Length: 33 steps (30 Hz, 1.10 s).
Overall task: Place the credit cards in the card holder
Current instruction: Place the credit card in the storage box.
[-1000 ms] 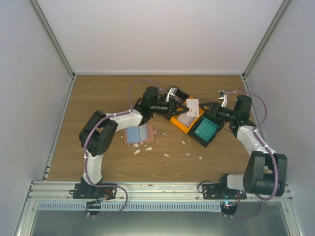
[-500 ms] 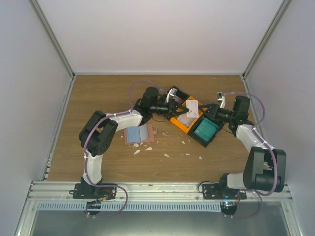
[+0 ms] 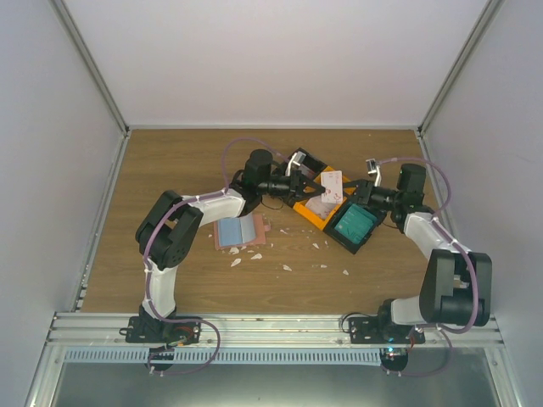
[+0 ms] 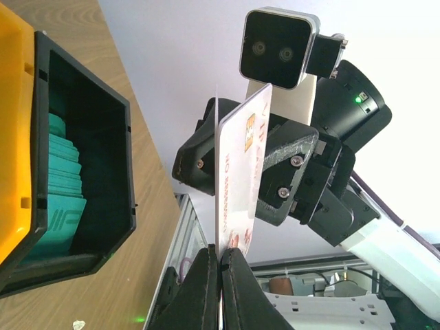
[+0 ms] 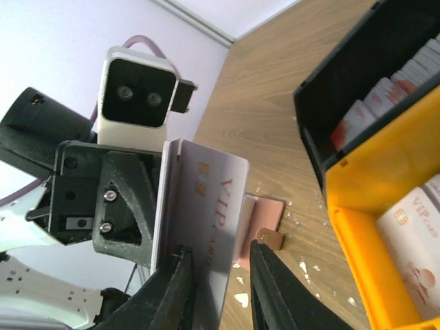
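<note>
While your left gripper (image 4: 220, 260) clenches two credit cards (image 4: 240, 172) in the air and the right gripper (image 5: 220, 254) stands released around them, close the right squarely before letting go, then bring the cards to the open card holder (image 3: 240, 231) on the desk (image 3: 170, 170).

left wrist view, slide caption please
Left end effector pinches two cards facing the right end effector; teal cards in a black bin
</note>
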Motion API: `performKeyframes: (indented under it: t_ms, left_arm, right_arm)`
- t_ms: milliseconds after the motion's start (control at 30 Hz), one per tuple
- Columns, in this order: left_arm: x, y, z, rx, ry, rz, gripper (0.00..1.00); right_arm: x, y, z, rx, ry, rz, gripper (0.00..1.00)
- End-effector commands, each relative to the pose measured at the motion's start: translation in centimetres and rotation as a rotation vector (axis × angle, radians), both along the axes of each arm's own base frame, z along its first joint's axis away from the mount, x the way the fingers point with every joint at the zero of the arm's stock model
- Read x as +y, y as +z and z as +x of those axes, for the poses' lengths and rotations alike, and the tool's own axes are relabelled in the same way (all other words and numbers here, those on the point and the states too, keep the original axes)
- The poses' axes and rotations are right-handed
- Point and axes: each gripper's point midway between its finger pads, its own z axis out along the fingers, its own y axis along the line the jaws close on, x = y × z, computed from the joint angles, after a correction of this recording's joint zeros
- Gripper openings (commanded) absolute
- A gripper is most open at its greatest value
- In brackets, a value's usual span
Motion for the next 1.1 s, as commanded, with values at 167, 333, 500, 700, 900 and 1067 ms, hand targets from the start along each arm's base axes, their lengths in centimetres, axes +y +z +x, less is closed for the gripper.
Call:
performKeyframes:
  t_ms: [167,333,500,700,900,1067]
  left_arm:
    - [-0.3,1.7,0.8,-0.035,0.009,-0.040,0.00]
    - [-0.2,0.4,1.4,-0.024,0.023,-0.017,0.00]
    - [-0.5,-1.0,1.8,-0.007,0.012,-0.012,0.01]
    - [-0.6,-2.5,2.2,0.011,0.012,-0.002,0.03]
    - [-0.6,-3.5,2.3,0.031,0.002,-0.025,0.05]
    - [-0.9,-4.7,2.8,0.037,0.011,-0.007,0.03]
  right_arm:
    - [0.8,2.8,-0.1,-0.030,0.036,0.067,0.04]
    - [-1.0,2.1,0.9,0.003,-0.068,0.053,0.00]
    - [-2.2,1.7,1.4,0.033,-0.122,0.055,0.01]
    - [-3.7,0.5,2.1,0.100,-0.176,0.069,0.00]
    - [-3.9,0.3,2.7,0.111,-0.168,0.061,0.01]
    - [-4.5,-0.8,3.5,0.132,-0.197,0.021,0.01]
